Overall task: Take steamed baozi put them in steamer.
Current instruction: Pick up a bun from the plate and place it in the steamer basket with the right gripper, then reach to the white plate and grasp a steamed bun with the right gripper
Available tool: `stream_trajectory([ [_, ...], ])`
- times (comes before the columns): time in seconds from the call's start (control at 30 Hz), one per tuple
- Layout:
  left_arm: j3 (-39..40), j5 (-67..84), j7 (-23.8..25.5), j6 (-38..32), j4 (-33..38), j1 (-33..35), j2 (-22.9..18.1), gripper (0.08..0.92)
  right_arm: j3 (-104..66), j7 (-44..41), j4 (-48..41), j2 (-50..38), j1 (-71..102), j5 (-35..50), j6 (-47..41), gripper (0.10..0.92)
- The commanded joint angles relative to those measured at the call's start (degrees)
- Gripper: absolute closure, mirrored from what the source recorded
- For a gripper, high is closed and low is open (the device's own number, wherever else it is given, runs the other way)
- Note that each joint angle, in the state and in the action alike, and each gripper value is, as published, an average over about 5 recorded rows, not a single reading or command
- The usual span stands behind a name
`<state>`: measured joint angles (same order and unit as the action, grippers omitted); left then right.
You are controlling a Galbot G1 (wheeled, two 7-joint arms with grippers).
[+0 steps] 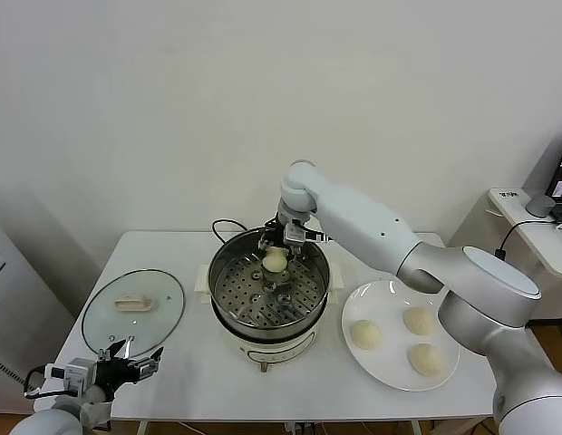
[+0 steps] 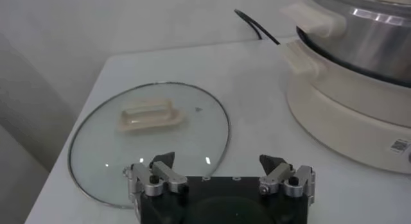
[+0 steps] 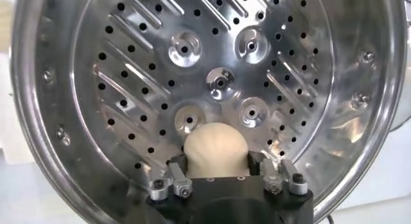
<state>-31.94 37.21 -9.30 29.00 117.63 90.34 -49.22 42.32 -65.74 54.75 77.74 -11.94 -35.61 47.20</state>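
Task roughly a quarter done at best: one bun (image 1: 275, 261) sits between the parted fingers of the right claw (image 1: 283, 243), low inside the steamer (image 1: 228, 272), seemingly just let go. Otherwise the steamer holds nothing. Three buns wait on the plate (image 1: 390, 379), well to the claw's outer side. The left claw (image 1: 129, 360) idles open near the lid (image 1: 163, 313).
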Motion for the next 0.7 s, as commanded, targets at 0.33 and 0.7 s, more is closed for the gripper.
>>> stream_trajectory([
  [0.33,-0.22,-0.18,-0.04,0.08,0.52,0.44,-0.43,0.177,15.09,-3.82,3.53,-10.04,-18.69,35.55,-8.12,0.203],
  [0.7,-0.18,-0.15,-0.01,0.08,0.65,0.35,-0.16,0.177,41.29,-8.07,12.87,-26.26,-35.62,62.1,-42.18,0.203],
])
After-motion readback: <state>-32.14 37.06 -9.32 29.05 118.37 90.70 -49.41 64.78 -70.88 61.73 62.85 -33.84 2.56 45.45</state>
